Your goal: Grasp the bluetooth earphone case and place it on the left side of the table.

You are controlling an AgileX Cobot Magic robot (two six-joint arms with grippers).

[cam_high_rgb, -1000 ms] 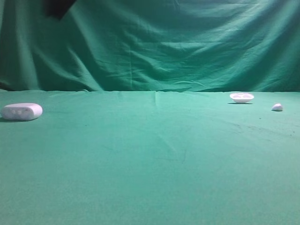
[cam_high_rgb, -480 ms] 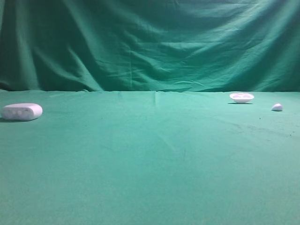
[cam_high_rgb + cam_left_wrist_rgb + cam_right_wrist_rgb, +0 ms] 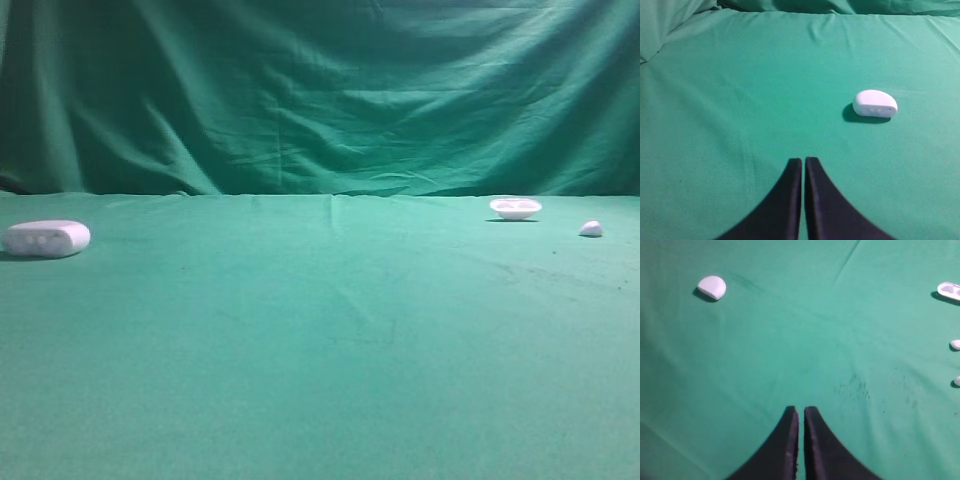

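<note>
The bluetooth earphone case (image 3: 46,238), a white rounded oblong, lies on the far left of the green table (image 3: 320,340). In the left wrist view the case (image 3: 875,103) rests on the cloth ahead and to the right of my left gripper (image 3: 803,161), well apart from it. That gripper is shut with nothing in it. In the right wrist view the case (image 3: 712,287) shows far off at the upper left. My right gripper (image 3: 801,410) is shut and empty over bare cloth. Neither gripper appears in the exterior view.
A shallow white dish (image 3: 515,208) stands at the back right, with a tiny white piece (image 3: 591,229) beside it. The right wrist view shows the dish (image 3: 949,290) and two small white pieces (image 3: 955,344) at its right edge. A green curtain (image 3: 320,90) hangs behind.
A dark shape at the top left of the exterior view a second ago has gone out of the picture. The case and the other white items have not moved.
</note>
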